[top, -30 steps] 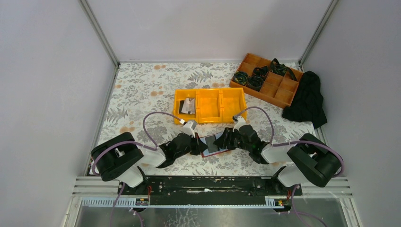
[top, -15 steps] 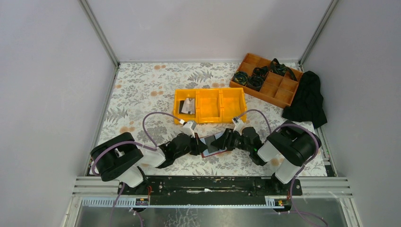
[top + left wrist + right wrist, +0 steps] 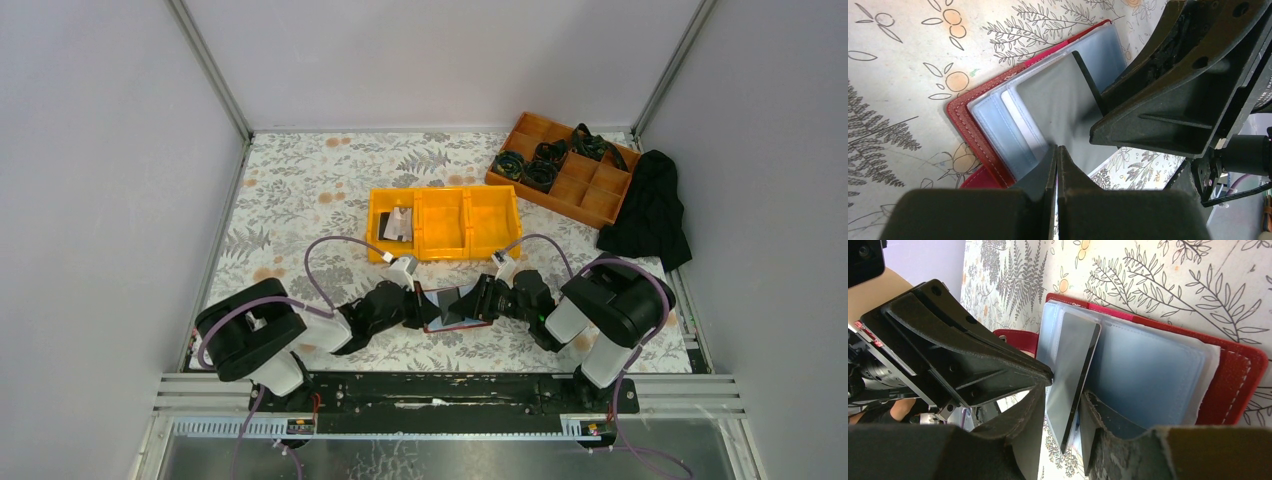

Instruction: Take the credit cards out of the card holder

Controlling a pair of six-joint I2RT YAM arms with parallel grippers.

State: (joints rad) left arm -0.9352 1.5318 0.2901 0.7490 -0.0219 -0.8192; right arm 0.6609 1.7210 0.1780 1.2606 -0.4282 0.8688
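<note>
The red card holder [image 3: 462,326] lies open on the flowered cloth between both grippers, blue-grey inside [image 3: 1148,370]. A grey-black credit card [image 3: 1073,365] stands tilted up out of it [image 3: 458,299]. My right gripper [image 3: 1064,390] is open, its fingers on either side of this card: the right finger touches it, and a gap shows at the left finger. My left gripper [image 3: 1057,147] is shut, with its tips down on the holder's inside beside the card [image 3: 1058,105]. A pale card edge [image 3: 1018,115] shows in a pocket.
A yellow three-compartment bin [image 3: 445,190] stands just behind the holder, with grey and black cards [image 3: 398,224] in its left compartment. An orange wooden tray [image 3: 590,195] of dark rolls and a black cloth [image 3: 650,210] sit at the back right.
The right jaws have narrowed around the card. The card has tipped up from lying flat in the holder. The right arm's elbow swung forward earlier; the left gripper stayed put.
</note>
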